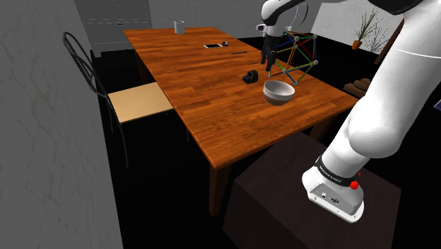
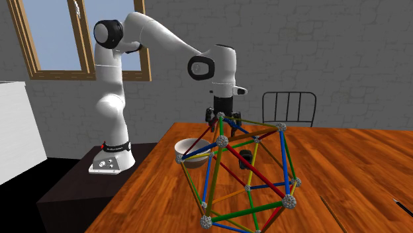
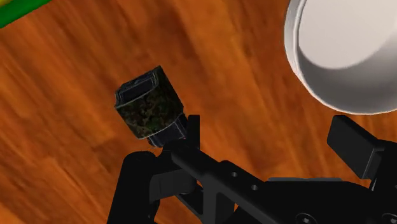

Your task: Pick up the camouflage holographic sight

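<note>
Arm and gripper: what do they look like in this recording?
The arm is white, built of rounded links with dark joint caps, a black lettered band and small red buttons near its base. The gripper is all black, with two blocky fingers.

A camouflage sight (image 3: 151, 103) lies on the wooden tabletop (image 3: 70, 172), just beyond one finger (image 3: 137, 184) of the gripper (image 3: 267, 143) and outside the gap. The fingers stand apart with only bare wood between them. A white bowl (image 3: 347, 51) sits beyond the other finger, and a green rod (image 3: 16, 14) lies past the sight.
</note>
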`<act>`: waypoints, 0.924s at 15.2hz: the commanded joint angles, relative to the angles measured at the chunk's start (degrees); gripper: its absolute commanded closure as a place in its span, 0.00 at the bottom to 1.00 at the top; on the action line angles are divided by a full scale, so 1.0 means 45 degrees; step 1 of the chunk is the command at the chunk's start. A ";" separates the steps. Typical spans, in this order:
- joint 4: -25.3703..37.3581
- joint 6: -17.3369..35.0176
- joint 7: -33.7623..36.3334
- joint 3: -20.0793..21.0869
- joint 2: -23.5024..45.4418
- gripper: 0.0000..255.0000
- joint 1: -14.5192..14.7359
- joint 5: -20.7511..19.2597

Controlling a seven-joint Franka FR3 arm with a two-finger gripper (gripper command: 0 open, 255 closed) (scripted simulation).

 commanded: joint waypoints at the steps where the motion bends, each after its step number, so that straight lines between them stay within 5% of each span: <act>1: 0.0838 0.0186 -0.1342 0.0062 0.1189 0.00 -0.0203 0.0695; 8: 0.4144 0.0303 -0.4657 0.1111 0.4782 0.00 -0.1435 0.2270; 14: 0.3781 0.1100 -0.4836 0.1300 0.5265 0.00 -0.1551 0.2569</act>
